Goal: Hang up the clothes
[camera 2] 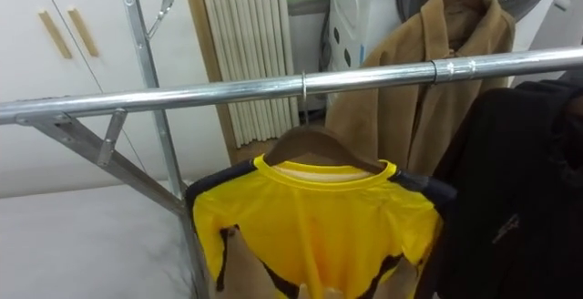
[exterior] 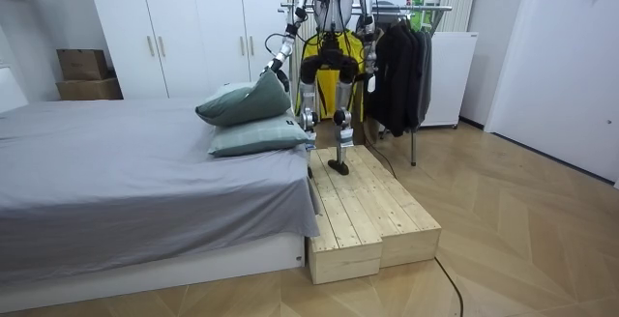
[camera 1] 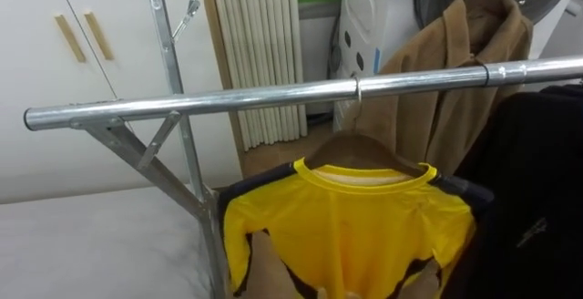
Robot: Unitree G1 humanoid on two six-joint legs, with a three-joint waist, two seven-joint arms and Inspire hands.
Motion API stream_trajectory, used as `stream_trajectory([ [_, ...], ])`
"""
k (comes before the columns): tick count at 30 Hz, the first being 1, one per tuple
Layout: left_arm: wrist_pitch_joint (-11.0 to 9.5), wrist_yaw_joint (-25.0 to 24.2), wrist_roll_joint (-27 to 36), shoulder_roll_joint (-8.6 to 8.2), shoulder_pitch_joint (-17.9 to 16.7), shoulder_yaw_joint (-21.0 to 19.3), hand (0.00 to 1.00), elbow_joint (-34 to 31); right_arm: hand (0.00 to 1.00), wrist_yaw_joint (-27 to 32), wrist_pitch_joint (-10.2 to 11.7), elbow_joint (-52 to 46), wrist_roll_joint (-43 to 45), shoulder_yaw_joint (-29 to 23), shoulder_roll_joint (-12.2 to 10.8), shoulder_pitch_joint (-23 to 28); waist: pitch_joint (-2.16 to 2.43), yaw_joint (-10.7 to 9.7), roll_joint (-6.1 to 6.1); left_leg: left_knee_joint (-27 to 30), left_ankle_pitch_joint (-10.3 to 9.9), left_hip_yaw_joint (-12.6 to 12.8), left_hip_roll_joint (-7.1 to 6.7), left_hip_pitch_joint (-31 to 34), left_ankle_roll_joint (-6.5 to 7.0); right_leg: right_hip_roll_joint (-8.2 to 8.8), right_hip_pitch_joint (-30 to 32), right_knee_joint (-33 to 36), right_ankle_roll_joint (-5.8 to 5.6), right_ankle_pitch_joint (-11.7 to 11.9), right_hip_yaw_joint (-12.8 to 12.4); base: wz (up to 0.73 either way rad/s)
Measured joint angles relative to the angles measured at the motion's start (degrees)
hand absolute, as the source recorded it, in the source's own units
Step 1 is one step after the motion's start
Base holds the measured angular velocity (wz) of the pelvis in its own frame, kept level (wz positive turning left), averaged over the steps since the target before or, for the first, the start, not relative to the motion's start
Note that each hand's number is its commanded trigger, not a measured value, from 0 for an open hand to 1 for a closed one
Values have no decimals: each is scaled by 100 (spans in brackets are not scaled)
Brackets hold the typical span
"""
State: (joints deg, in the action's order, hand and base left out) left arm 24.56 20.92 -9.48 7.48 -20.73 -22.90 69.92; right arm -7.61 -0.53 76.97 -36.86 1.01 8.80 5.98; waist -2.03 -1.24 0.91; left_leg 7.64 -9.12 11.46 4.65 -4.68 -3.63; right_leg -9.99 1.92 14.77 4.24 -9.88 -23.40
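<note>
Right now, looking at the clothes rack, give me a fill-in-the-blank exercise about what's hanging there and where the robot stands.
1. The shirt on the hanger is ___ in colour.
2. The coat hanging behind the rail is ___.
3. The robot stands on a wooden platform beside a ___ with pillows on it.

Missing words: yellow; brown; bed.

Bright, even indoor light. Pale streaks of glare ran along the upper side of the steel rail (camera 1: 273, 98). The yellow shirt (camera 1: 351, 235) was evenly lit, while the black garment (camera 1: 537, 199) beside it stayed dark and nearly featureless. Soft shadow lay beneath the bed (exterior: 116, 182).
</note>
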Motion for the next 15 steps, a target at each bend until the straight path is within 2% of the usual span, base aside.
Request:
stream_trajectory([
  [1, 0, 7, 0, 0, 7, 0, 0, 0, 0, 5, 0, 2, 25, 3, 0, -4, 13, 0, 21, 0, 0, -3, 0, 3, 0, -3, 0, 0, -2, 2, -11, 3],
  [3, 0, 34, 3, -1, 26, 0, 0, 0, 0, 58, 2, 40, 94, 11, -2, -27, 12, 1, 19, 0, 1, -27, -1, 14, 0, -9, -6, 0, -8, 12, -99, 0],
  [11, 0, 96, 41, -1, 29, 0, 0, 0, 0, 129, 12, 60, 193, 111, -2, -36, 18, 0, 25, 8, 2, -144, -38, 7, 3, -4, -23, -8, -5, 13, -120, 0],
  [12, 0, 98, 41, -1, 29, 0, 0, 0, 0, 144, 12, 51, 316, 111, -1, -72, 3, 1, 2, 9, 2, -146, -38, 9, 4, -5, -19, -7, -5, 12, -116, 0],
  [15, 0, 98, 41, -1, 30, 0, 0, 0, 0, 192, 12, 55, 440, 113, 10, -123, 1, 1, -4, 9, 2, -146, -33, 17, 4, -10, -2, -1, -22, 3, -105, 0],
])
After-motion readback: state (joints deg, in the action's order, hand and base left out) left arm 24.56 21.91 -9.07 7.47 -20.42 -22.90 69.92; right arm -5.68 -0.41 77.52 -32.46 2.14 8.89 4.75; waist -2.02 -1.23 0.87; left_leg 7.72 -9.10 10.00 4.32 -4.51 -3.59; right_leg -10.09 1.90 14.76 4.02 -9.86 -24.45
